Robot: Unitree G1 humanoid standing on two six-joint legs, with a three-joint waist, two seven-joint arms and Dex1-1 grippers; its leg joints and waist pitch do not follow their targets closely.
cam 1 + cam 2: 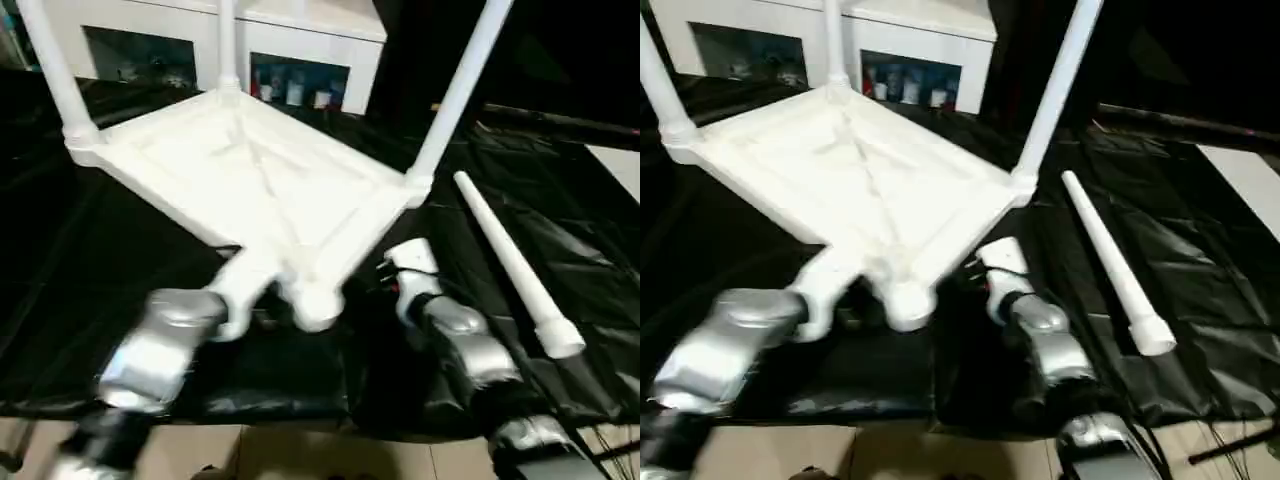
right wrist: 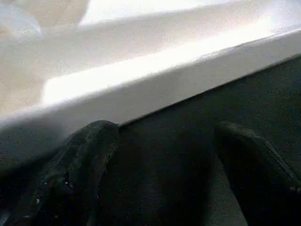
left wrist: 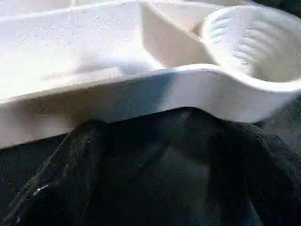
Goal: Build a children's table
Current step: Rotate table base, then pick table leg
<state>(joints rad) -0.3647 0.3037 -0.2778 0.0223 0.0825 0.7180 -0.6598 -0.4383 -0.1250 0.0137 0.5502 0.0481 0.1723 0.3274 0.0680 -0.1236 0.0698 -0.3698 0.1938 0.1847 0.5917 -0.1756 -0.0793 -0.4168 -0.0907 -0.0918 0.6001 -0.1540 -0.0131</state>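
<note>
Left eye view: the children's table top (image 1: 250, 180) lies upside down on black sheeting (image 1: 90, 260), ribbed underside up, three legs standing in its corner sockets — the near socket (image 1: 318, 303) is empty. A fourth leg (image 1: 515, 265) lies loose beside it. The left gripper (image 3: 141, 174) has its jaws spread wide just before the top's near rim, gripping nothing. The right gripper (image 2: 160, 174) — jaws also wide apart — faces the rim close ahead, not clasping it.
</note>
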